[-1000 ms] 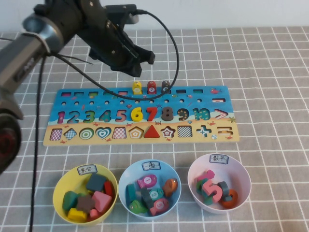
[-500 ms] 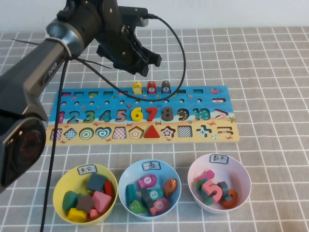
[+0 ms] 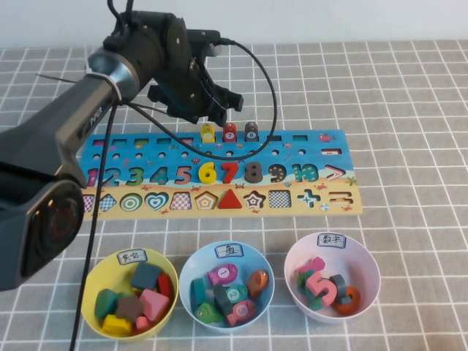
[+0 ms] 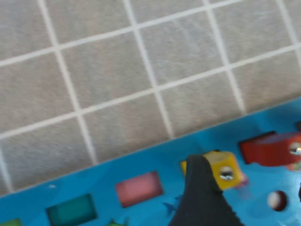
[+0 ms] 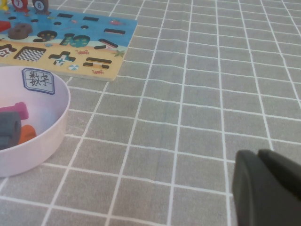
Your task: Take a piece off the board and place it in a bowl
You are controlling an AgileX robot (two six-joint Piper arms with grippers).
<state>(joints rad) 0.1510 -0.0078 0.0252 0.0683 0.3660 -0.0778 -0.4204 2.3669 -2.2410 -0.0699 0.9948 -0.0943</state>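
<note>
Yellow fish piece [image 3: 208, 132] stands in its slot at the far edge of the board [image 3: 322, 197], first in a row of three with a red fish [image 3: 229, 131] and a dark grey fish [image 3: 251, 131] beside it. Nothing lifted yet.

Left gripper [image 3: 216, 115] hangs just above and behind the yellow piece, fingers spread, nothing between them. One dark finger [image 4: 200, 197] shows in the left wrist view, right against the piece's side; the other finger is only a sliver at the edge. Whether it touches the piece or sits just beside it, I cannot tell.

Task status, as I judge it: approach nearly done; closing on the piece, lifting it, carrying it to the light blue bowl [image 3: 191, 264] and releasing all remain. That bowl sits on the near side of the board, between a yellow bowl [image 3: 91, 284] and a pinkish-white bowl [image 3: 367, 257], already holding several fish pieces.

View differences: the high view gives the whole layout with the left fingertips in sight. The left wrist view shows finger against piece [image 4: 220, 168] up close, no bowls. The right wrist view shows the right gripper [image 5: 266, 189] parked low over bare mat, well apart from the board; its dark fingers look pressed together, holding nothing.
</note>
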